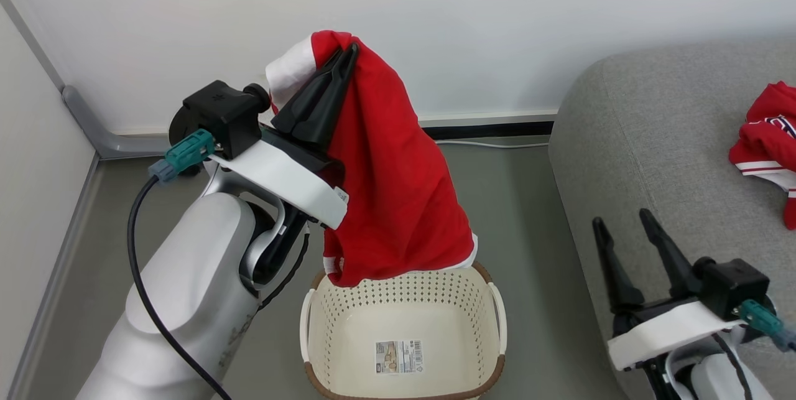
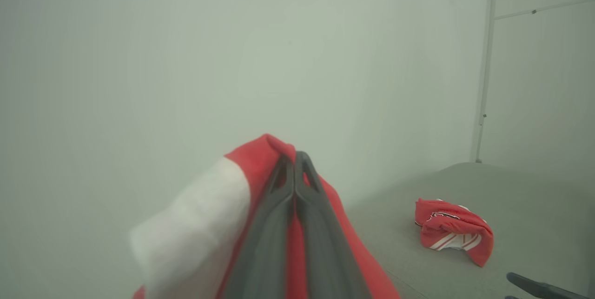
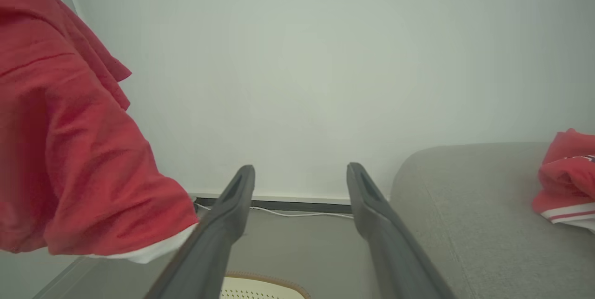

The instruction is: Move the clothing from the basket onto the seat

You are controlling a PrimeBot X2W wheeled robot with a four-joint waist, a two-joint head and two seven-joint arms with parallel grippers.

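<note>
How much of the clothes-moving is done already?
Not done yet: one striped red garment lies on the grey sofa. In hand: the left claw is shut on the other red garment, hanging over the basket, which holds no other clothes. Left: let it go into the basket. The right claw is open, empty.

The basket (image 1: 404, 293) has its far rim hidden behind the hem of the hanging red garment (image 1: 392, 188); its near rim is clipped by the bottom edge; the paper label (image 1: 398, 356) inside it bears print too small to read; right of the basket, the striped garment (image 1: 768, 135) is cut by the picture's edge; above the basket, the left gripper (image 2: 294, 159) is blurred in its wrist view.
</note>
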